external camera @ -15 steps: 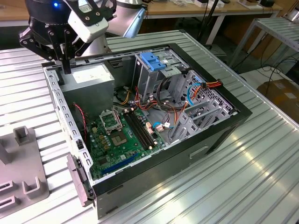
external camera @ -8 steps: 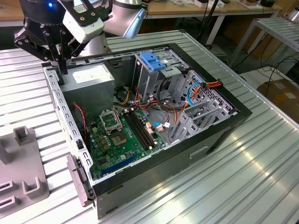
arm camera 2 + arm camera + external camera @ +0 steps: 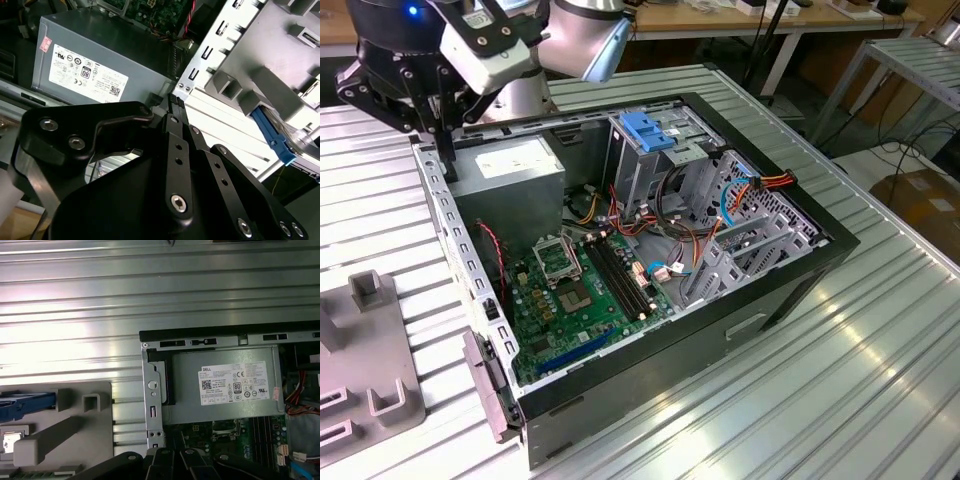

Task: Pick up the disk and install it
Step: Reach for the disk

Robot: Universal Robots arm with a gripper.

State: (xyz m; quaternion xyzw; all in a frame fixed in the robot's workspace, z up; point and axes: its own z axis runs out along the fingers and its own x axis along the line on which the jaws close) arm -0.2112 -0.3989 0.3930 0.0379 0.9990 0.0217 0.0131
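1. The pincer (image 3: pixel 447 160) hangs at the exterior view's far left. It points down over the corner of the open computer case (image 3: pixel 780 300), where the power supply (image 3: pixel 510 165) sits.
2. In the second wrist view its black fingers (image 3: pixel 176 117) are drawn together, clenched on nothing.
3. The disk (image 3: pixel 29 404) lies outside the case in the grey holder (image 3: pixel 370 385) on the bench (image 3: pixel 880 360). In both wrist views its blue carrier frame shows along one edge, with grey metal beside it. I cannot tell whether it lies flat or tilted.
4. The disk is well apart from the pincer. The holder stands at the exterior view's near left, and the pincer is farther back, above the case's edge.
5. The perforated metal rear wall (image 3: pixel 460 250) of the case stands upright between the holder and the case's inside. A strip of bare slatted bench lies between the wall and the holder.
6. The case is open at the top. The power supply fills its far-left corner just inside the wall, and the motherboard (image 3: pixel 580 290) lies low and flat in the near-left part.
7. The drive cage (image 3: pixel 640 175) stands at the far middle of the case, topped by a blue bracket (image 3: pixel 648 130). Red and orange cables (image 3: pixel 770 185) crowd the space to its right.
8. On the exterior view's right and near side, the bench is wide and bare around the case.
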